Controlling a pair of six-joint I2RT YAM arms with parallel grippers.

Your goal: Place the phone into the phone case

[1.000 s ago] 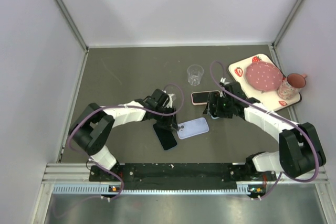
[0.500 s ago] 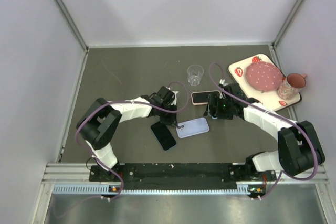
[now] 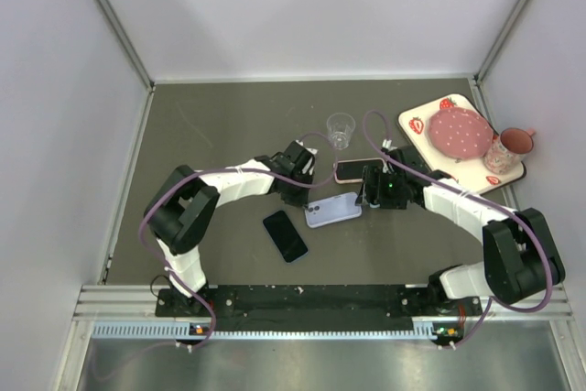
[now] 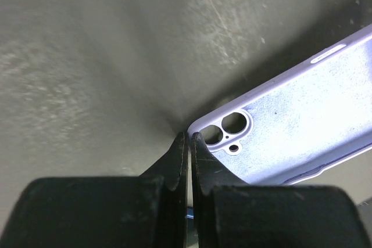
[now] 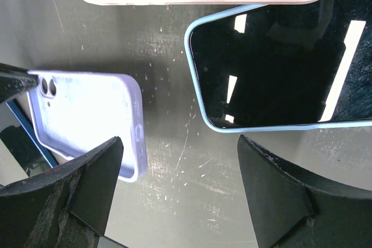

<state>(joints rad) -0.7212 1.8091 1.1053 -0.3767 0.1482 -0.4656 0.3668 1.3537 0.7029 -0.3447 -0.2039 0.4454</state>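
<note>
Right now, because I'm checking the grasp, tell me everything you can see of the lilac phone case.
The lilac phone case is matte and soft-looking, with rounded corners, a twin-hole camera cut-out and a side button bump. It lies empty near the middle of the table. The left end effector is shut at its camera corner; whether it pinches the rim is unclear.

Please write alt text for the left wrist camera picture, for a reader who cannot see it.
The left gripper, shut, has its black fingertips at the camera-hole corner of a lilac phone case. Scratched grey table fills the rest.
</note>
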